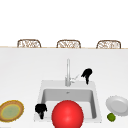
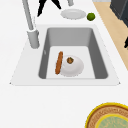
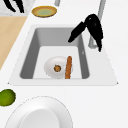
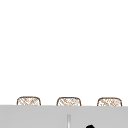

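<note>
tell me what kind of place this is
Most likely a simulated kitchen, at an island counter: a white sink with a tall faucet set into it, plates and a lime on the counter, and three woven chair backs behind it.

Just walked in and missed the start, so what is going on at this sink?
The right hand hangs in the air beside the faucet, near its lever, fingers pointing down and holding nothing. The left hand hovers at the sink's front left corner. In the basin lie a white plate, a small brown item and a long brown stick-shaped item. A red ball shows only in the front view, not on the counter.
</note>
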`<state>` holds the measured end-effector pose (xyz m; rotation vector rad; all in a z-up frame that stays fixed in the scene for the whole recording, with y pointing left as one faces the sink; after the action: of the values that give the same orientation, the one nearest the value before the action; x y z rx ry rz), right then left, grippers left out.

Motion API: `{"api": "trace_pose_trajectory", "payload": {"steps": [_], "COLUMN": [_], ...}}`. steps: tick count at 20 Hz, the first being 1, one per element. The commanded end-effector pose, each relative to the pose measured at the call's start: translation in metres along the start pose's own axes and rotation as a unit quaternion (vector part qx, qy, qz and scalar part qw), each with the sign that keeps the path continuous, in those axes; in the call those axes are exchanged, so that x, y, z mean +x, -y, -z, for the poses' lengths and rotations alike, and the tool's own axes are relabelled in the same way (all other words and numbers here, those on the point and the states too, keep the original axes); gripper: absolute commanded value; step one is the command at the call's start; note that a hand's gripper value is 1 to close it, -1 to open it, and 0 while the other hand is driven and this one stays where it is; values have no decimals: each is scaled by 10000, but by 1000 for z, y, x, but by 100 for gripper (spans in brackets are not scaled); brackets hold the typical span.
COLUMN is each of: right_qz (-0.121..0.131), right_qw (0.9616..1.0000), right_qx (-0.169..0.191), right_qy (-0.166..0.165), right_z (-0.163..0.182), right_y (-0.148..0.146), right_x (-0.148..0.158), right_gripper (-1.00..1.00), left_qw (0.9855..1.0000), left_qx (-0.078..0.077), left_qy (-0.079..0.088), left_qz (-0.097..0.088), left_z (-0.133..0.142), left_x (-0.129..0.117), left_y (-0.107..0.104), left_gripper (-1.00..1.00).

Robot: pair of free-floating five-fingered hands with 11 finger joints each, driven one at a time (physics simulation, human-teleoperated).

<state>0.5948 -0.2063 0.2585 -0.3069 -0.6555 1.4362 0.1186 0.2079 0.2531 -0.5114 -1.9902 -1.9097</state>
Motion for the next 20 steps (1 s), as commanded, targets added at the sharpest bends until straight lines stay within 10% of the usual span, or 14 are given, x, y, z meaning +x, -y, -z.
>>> {"api": "trace_pose_trajectory", "payload": {"steps": [1,20], "right_qz": [-41,-178], "right_qw": [10000,9998], "right_qx": [44,22], "right_qy": [7,-55], "right_z": [-11,-57], "right_y": [-27,-166], "right_x": [-2,3], "right_gripper": [-100,-100], "left_qw": [10000,10000], "left_qx": [0,0], "left_qy": [0,0], "left_qz": [0,0], "left_z": [0,0], "left_x": [0,0], "left_y": [0,0], "left_gripper": [0,0]}}
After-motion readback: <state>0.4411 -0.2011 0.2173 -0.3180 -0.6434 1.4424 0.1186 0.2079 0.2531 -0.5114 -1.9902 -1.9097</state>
